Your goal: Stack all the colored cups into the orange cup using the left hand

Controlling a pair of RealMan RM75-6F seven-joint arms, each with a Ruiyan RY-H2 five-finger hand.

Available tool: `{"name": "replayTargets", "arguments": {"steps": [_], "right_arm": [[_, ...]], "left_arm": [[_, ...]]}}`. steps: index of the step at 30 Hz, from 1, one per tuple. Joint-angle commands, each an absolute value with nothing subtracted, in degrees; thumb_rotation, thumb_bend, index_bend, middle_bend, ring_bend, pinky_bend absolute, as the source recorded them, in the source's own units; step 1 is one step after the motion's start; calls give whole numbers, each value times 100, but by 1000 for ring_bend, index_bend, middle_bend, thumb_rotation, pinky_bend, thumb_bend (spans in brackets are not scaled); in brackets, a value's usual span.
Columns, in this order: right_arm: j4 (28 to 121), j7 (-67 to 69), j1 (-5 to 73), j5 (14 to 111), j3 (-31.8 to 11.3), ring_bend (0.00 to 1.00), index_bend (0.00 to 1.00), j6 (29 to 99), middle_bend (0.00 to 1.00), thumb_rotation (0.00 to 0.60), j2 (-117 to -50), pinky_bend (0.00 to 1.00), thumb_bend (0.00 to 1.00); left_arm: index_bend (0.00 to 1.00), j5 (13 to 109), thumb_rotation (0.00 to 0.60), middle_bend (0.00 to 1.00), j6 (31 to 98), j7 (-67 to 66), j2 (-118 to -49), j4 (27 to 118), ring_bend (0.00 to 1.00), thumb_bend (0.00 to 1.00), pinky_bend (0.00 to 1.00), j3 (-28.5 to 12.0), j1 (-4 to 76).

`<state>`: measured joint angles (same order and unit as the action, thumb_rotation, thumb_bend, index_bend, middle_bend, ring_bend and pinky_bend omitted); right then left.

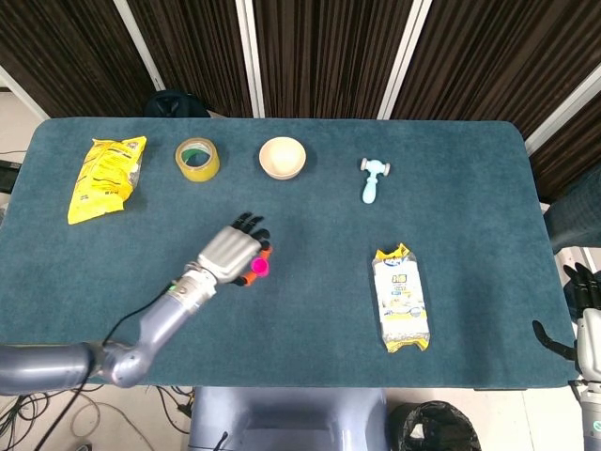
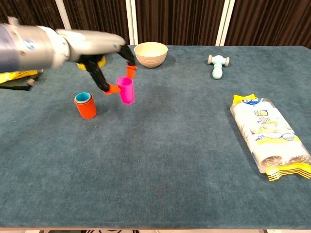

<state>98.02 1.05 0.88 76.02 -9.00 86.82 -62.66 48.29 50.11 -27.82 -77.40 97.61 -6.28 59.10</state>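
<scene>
In the head view the left robot hand (image 1: 233, 254) reaches out over the table (image 1: 310, 310), its back to the camera, and the pink cup's whole round mouth shows between its fingertips; the orange cup is wholly hidden under the hand and forearm here. The right robot hand (image 1: 584, 299) sits off the table's right edge, partly cut off; its fingers look loosely apart with nothing in them, and it is far from the cups. Further off lie a yellow bag (image 1: 106, 177), a tape roll (image 1: 197, 159), a bowl (image 1: 283, 157), a toy hammer (image 1: 373, 178) and a packet (image 1: 401, 299). In the chest view the left robot hand (image 2: 111, 68) pinches the pink cup (image 2: 127, 90) between orange-tipped fingers (image 2: 113, 89), the cup upright with its mouth up and seemingly lifted off the table. The orange cup (image 2: 86, 107) stands upright on the table just left of and below the pink cup, with a teal cup (image 2: 83, 97) already nested in it. The coming move likely turns on this: the pink cup must shift left until its vertical axis lines up over the orange cup's mouth, then descend. How high it hangs is hard to judge.
</scene>
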Motion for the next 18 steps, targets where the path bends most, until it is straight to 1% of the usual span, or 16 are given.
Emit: {"name": "replayTargets", "arguments": {"steps": [1,5,8,18], "right_arm": [[9796,79,89,7594,-903,124,115,8687,78,600,-6280,39,325],[9791,26,104,7591,-889,124,116,8663,78,600,-6318,39,324],[9792,4,109,7595,-884,124,116,8660,78,600,-6332,39,325],[9784,-21,100,7580,-900,124,116,8697,78,600,-6352,39,324]], "left_arm": [[440,5048,600,217,5032,-2349,-7236,9883,0,297,0,-580,5599],[441,5326,600,218,4979,-1863,-6927,9834,0,297,0,-552,5359],[442,5546,600,219,4908,-1592,-6832,9752,0,297,0,-520,5251],[443,6072,600,220,4743,-1009,-6934,9269,0,297,0,-401,5026]]}}
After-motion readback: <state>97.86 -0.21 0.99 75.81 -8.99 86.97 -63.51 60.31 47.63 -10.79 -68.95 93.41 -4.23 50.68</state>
